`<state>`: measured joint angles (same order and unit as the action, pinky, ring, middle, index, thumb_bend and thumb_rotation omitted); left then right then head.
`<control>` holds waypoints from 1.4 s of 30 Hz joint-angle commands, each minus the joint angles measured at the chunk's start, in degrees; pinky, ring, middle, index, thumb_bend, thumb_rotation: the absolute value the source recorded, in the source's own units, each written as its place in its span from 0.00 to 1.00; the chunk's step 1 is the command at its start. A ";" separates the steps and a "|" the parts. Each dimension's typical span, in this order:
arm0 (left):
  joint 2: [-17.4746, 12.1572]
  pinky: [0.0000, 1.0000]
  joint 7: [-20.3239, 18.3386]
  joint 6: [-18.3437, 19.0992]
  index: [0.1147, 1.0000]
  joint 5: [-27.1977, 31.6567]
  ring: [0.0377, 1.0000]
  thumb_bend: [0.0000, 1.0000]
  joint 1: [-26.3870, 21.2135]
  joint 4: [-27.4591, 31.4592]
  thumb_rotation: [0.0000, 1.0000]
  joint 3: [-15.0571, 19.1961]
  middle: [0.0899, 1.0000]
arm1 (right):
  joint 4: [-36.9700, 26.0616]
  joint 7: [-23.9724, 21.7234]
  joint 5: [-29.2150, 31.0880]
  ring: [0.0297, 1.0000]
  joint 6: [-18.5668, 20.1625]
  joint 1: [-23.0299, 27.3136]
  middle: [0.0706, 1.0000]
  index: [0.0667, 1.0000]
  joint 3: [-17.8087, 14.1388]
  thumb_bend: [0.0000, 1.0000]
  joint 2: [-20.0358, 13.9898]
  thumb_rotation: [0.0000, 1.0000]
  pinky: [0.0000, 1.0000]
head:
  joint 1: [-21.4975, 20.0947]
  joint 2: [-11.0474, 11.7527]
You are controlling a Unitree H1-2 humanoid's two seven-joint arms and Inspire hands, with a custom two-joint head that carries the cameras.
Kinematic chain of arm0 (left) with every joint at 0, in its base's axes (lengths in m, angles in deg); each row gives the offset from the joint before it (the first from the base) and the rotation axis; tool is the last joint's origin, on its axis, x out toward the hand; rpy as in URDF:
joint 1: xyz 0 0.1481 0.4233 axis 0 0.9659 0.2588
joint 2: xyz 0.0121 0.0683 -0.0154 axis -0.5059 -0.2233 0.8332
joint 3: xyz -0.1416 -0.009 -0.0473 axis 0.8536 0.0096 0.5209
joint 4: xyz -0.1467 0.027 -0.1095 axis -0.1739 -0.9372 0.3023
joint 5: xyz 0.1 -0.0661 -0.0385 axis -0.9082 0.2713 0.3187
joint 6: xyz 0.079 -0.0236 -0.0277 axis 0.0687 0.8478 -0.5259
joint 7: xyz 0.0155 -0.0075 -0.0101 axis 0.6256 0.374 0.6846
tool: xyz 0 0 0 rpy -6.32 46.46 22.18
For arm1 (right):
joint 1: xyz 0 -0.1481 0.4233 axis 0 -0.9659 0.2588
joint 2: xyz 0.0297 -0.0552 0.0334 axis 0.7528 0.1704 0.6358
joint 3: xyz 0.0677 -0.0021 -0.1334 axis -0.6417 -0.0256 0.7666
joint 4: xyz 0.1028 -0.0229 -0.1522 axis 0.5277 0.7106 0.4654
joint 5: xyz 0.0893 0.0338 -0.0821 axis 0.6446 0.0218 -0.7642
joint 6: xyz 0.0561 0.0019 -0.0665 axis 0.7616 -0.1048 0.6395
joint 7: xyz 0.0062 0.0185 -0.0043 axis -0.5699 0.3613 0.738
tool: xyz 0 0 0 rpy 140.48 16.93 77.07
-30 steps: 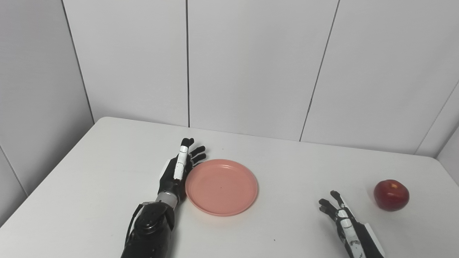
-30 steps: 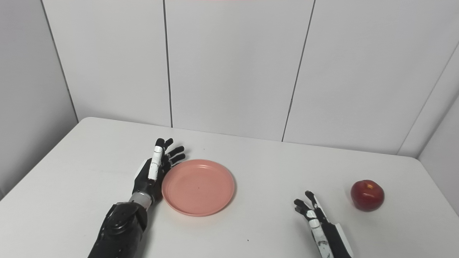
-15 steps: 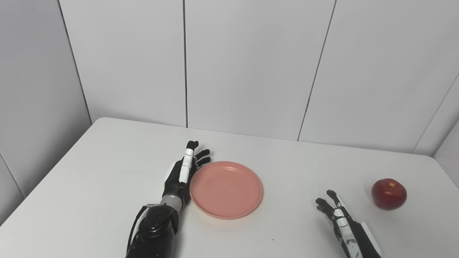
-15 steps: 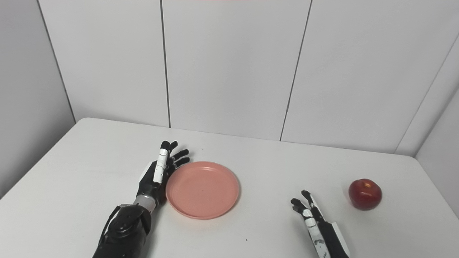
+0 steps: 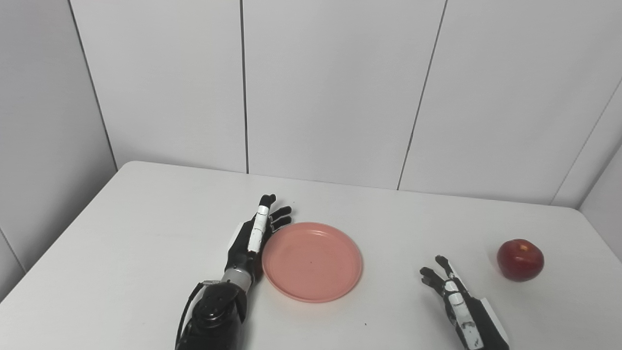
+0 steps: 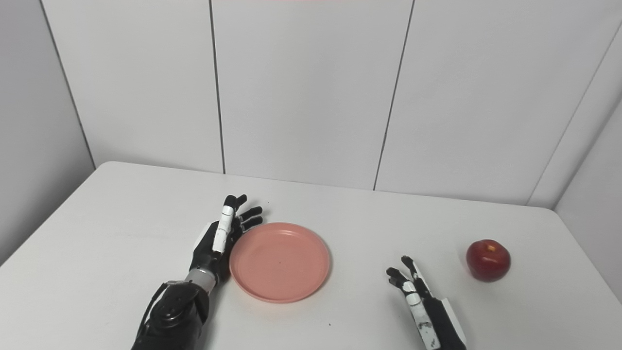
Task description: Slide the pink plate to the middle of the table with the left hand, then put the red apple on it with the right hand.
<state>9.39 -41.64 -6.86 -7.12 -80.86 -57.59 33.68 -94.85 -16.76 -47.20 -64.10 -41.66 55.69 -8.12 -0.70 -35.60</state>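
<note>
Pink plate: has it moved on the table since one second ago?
Yes. The pink plate has slid right, toward the red apple, which lies still: the gap between them is smaller. The left hand rests against its left rim.

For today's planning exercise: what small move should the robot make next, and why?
Probably keep nudging the pink plate rightward with the left hand, whose open palm lies against the plate's left rim. The plate appears slightly left of centre, and the red apple sits untouched beyond the open right hand.
</note>
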 commanded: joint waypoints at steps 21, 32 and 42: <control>1.64 0.83 0.58 1.69 0.97 -3.61 0.83 0.72 2.43 -1.96 1.00 -2.44 0.87 | -1.64 -0.37 -0.17 0.91 1.41 0.99 0.88 0.97 1.58 0.80 0.75 0.96 1.00 | -2.31 -0.06; -1.45 0.86 -1.33 0.61 0.98 -1.81 0.85 0.77 1.78 -5.13 0.97 0.37 0.87 | -0.23 1.77 -4.83 0.89 0.14 1.87 0.87 0.98 4.08 0.85 3.15 0.95 1.00 | -12.98 1.16; -4.82 0.90 -5.64 -0.60 1.00 1.56 0.89 0.80 1.04 -8.80 0.92 3.63 0.91 | 0.64 3.26 -7.20 0.89 0.78 2.59 0.88 0.98 5.84 0.82 5.91 0.95 1.00 | -20.22 1.90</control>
<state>5.26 -47.25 -10.58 -5.92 -82.33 -62.63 37.06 -94.14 -12.72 -54.35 -64.09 -40.49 60.44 -3.12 -19.51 -33.84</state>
